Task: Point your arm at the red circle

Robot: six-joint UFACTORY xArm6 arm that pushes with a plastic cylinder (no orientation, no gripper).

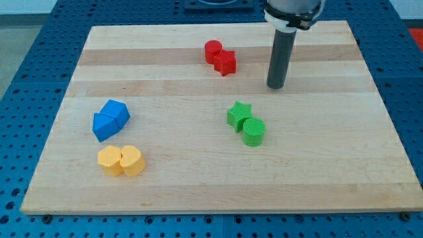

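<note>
The red circle (212, 51) lies near the view's top centre on the wooden board (330, 172), touching a second red block (226, 63) just to its lower right. My tip (275, 86) stands on the board to the right of and below the red pair, about a hundred pixels from the red circle and not touching any block.
A green star (238, 114) and a green circle (254, 131) sit together below my tip. Two blue blocks (110, 119) lie at the view's left, with two yellow blocks (121, 160) below them. The board's edges border a blue perforated table.
</note>
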